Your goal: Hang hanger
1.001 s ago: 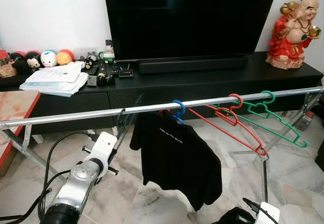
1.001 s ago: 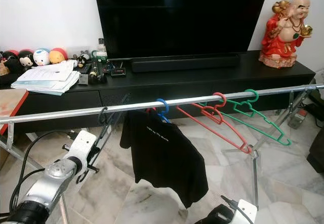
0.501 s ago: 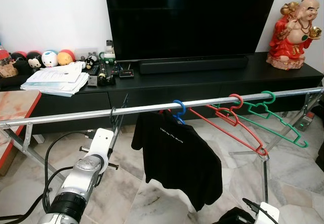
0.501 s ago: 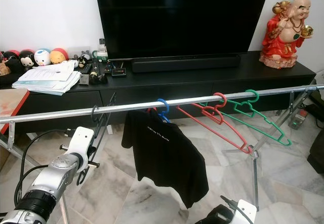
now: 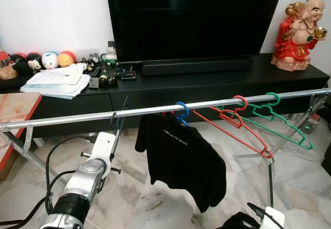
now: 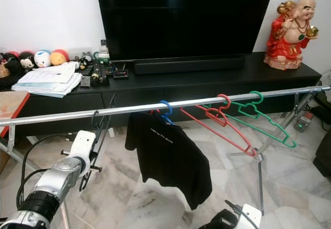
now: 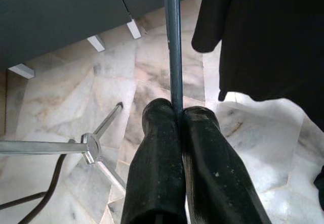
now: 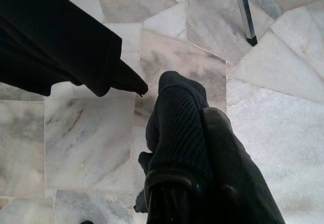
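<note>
1. Right, left eye view first: the metal rail (image 5: 77, 118) runs across in front of the TV unit. The dark hanger (image 5: 112, 119) has its hook at the rail, just left of the black T-shirt (image 5: 181, 159) on its blue hanger (image 5: 182, 107). The left arm (image 5: 85, 185) reaches up from below, right under that hook. A red hanger (image 5: 232, 123) and a green hanger (image 5: 282, 120) sit further along to the right.
2. Right eye view, same scene: the dark hanger's hook curls at the rail and its thin body slants down to the arm. Whether the hook bears fully on the rail, I cannot tell.
3. Left wrist view: the left gripper (image 7: 179, 114) has its fingers (image 7: 157, 153) pressed together, clamped on the hanger's thin bar. The bar's long axis runs straight on from the fingertips, with the T-shirt's sleeve just beside it.
4. Right wrist view: the right gripper (image 8: 200, 102) hangs low over the marble floor, fingers together and holding nothing, well away from the rail.
5. My read: the left arm is the only one placed for this. The next move turns on the hook being seated over the rail before those fingers part.
</note>
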Controlling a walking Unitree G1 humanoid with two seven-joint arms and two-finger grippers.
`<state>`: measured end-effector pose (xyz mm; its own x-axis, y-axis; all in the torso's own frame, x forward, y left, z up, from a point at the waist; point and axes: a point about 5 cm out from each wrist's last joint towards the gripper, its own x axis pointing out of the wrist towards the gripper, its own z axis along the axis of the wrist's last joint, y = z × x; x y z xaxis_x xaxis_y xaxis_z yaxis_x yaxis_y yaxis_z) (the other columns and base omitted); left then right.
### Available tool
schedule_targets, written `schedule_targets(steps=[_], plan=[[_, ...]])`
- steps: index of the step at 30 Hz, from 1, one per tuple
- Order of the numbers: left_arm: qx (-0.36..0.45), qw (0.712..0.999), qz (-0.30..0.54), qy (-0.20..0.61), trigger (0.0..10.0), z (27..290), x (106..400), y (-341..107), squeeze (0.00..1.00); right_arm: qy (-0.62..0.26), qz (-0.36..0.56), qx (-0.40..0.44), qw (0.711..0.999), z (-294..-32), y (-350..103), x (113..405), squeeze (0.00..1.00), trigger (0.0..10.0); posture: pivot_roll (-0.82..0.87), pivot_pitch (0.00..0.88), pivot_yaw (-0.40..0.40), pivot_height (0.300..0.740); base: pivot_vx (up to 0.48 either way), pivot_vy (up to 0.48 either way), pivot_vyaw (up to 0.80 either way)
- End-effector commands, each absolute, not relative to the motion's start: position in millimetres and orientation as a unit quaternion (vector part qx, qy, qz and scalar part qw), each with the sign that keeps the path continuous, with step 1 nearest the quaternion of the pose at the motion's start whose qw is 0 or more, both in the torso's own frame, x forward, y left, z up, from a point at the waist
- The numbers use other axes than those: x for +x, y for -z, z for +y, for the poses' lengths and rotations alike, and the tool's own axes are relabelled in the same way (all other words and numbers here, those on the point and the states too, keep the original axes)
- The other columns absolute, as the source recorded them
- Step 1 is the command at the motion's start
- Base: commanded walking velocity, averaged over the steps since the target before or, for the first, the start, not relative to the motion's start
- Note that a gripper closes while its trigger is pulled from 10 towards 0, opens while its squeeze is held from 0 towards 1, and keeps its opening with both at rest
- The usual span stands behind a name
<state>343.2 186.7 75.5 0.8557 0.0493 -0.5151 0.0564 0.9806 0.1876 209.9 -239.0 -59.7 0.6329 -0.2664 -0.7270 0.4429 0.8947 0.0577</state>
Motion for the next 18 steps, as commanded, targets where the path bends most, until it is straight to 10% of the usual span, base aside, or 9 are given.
schedule_targets(steps=[1, 18], plan=[[0.093, 0.962, 0.256, 0.001, 10.0, 182.6, 351.9, -84.7, 0.0, 0.199, 0.375, 0.119, 0.897, -238.6, 58.1, 212.7, 0.0, 10.0, 0.12, 0.0, 0.012, 0.74, 0.0, 0.0, 0.0], [0.118, 0.947, 0.299, -0.001, 10.0, 193.7, 349.8, -75.6, 0.0, 0.197, 0.378, 0.125, 0.896, -235.6, 59.6, 211.6, 0.0, 10.0, 0.11, 0.0, 0.037, 0.74, 0.0, 0.0, 0.0]])
